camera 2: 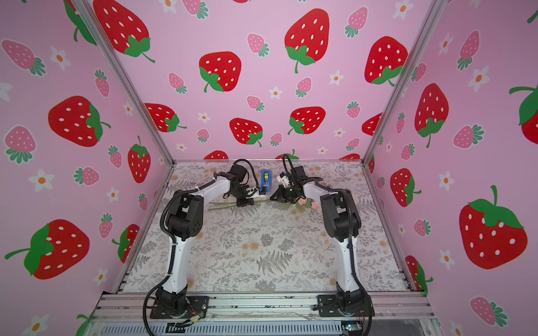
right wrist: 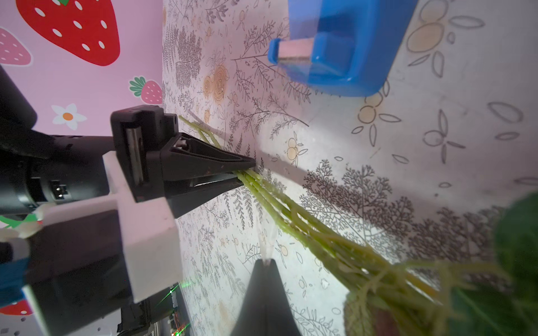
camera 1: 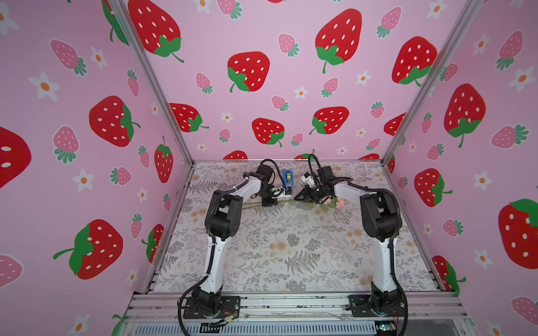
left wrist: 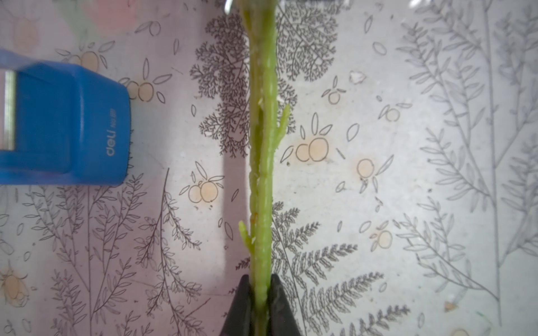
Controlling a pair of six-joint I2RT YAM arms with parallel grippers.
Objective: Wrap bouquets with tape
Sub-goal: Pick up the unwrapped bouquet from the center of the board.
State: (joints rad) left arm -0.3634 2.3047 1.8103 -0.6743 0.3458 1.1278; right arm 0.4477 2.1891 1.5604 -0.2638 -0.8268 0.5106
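The bouquet lies across the far middle of the table, with green stems (camera 1: 253,204) pointing left and pink and cream blooms (camera 1: 334,202) to the right. My left gripper (left wrist: 261,279) is shut on the stems (left wrist: 262,145), and the right wrist view shows its black fingers (right wrist: 233,165) pinching them. My right gripper (right wrist: 266,260) is shut on a thin clear strip of tape (right wrist: 266,247) that runs from its tips towards the stems (right wrist: 305,221). The blue tape dispenser (camera 1: 288,178) with its yellowish roll stands just behind and between both grippers in both top views.
Pink strawberry-print walls (camera 1: 87,145) close the table in on the left, back and right. An aluminium rail (camera 1: 291,302) carrying both arm bases runs along the front edge. The patterned tabletop (camera 1: 285,247) spreads between the arms.
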